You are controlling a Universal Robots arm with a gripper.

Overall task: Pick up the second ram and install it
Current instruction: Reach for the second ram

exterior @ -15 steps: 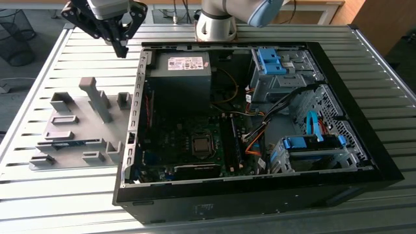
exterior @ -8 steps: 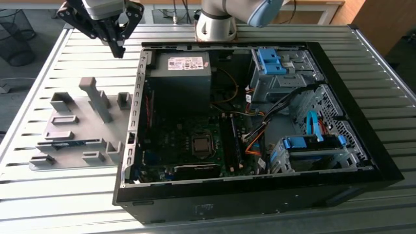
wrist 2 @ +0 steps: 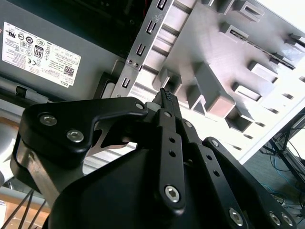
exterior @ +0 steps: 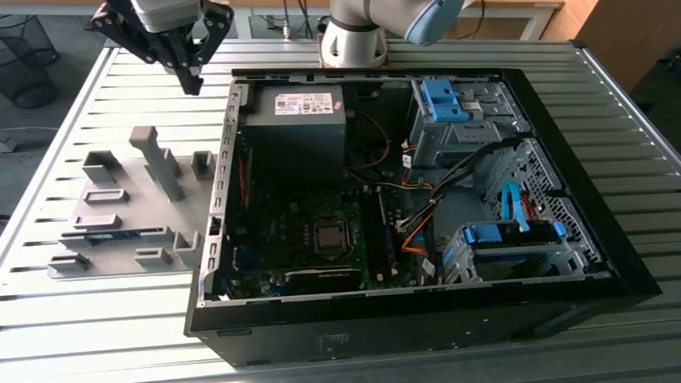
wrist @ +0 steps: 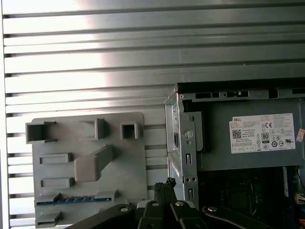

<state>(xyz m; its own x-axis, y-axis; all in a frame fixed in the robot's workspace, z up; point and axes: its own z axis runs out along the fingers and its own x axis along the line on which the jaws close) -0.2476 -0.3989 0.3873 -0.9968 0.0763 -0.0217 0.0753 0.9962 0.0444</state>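
Hand (exterior: 193,82) pinched together, empty. Ram (exterior: 115,234) stands in the fixture (exterior: 139,209) at its seven o'clock. It looks light, stiff and fragile, so best pinched mid-length by its faces.

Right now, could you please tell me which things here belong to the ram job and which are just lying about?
Job: thin blue-green ram stick lying in the gray plastic fixture plate; black gripper, holding nothing; dark green motherboard inside the open black computer case.
Lying about: gray power supply box; blue plastic drive brackets; dark wire basket.
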